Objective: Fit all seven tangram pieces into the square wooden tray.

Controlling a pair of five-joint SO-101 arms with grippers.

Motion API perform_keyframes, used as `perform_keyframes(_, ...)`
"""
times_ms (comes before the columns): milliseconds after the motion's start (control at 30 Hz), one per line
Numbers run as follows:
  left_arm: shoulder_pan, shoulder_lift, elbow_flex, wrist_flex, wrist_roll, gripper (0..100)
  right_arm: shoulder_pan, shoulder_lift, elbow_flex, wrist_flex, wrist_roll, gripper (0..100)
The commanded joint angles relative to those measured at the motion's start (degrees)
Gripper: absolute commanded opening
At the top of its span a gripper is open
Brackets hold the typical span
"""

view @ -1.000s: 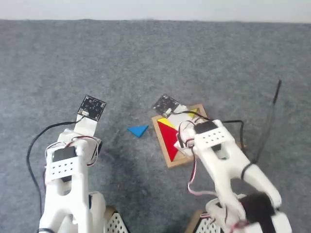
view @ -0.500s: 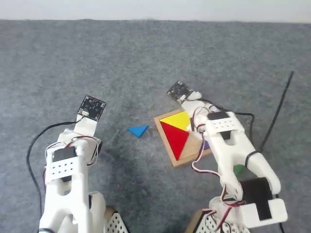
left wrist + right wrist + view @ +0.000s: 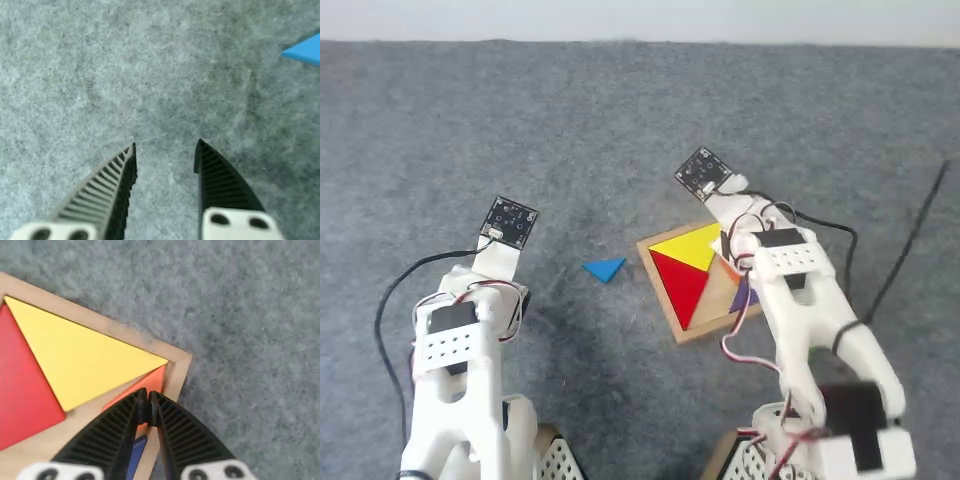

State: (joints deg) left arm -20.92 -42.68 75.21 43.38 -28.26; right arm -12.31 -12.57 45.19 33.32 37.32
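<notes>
Jaws on the right arm (image 3: 798, 300) are pressed shut, tip against tip, with nothing visible between them. They hang over the corner of the square wooden tray (image 3: 656, 292) that lies farthest from the arms' bases, above the narrow end of an orange piece (image 3: 149, 385) tucked against the rim there. Whether the tips touch that piece cannot be told.

Inside the tray, a large yellow triangle (image 3: 685, 247) lies flat with its long edge along one side of the rim, and the orange piece sits just beside it. A large red triangle (image 3: 682, 285) fills the neighbouring side of the tray and meets the yellow one edge to edge. A purple piece (image 3: 742, 297) lies next to the orange piece and is partly covered by the right arm. Bare wood of the tray floor shows between the red triangle and these two smaller pieces.

Outside the tray, a small blue triangle (image 3: 605, 269) lies flat on the grey table (image 3: 620, 130), near the rim on the red triangle's side but apart from it.

On the left arm (image 3: 460, 345), the jaws stand fairly wide apart and hold nothing. They are over bare table on the far side of the blue triangle from the tray, well apart from the tray itself. One corner of the blue triangle shows at the edge of the left wrist view.
</notes>
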Motion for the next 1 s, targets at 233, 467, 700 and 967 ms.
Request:
perform_keyframes(233, -0.35, -0.26, -0.13, -0.79, -0.53, 18, -0.4, -3.3, 5.27, 1.36, 0.35, 2.0)
perform_keyframes(467, -0.35, -0.26, -0.13, -0.7, -0.53, 18, 0.84, 11.3, -4.13, -2.86, -2.46, 2.0)
perform_keyframes(700, -0.35, -0.26, -0.13, -0.7, -0.53, 18, 2.33, 18.86, -13.19, -2.42, -5.54, 2.0)
perform_keyframes(967, -0.35, -0.26, -0.13, -0.79, -0.53, 18, 5.49, 17.36, -14.95, -2.33, -17.32, 1.8)
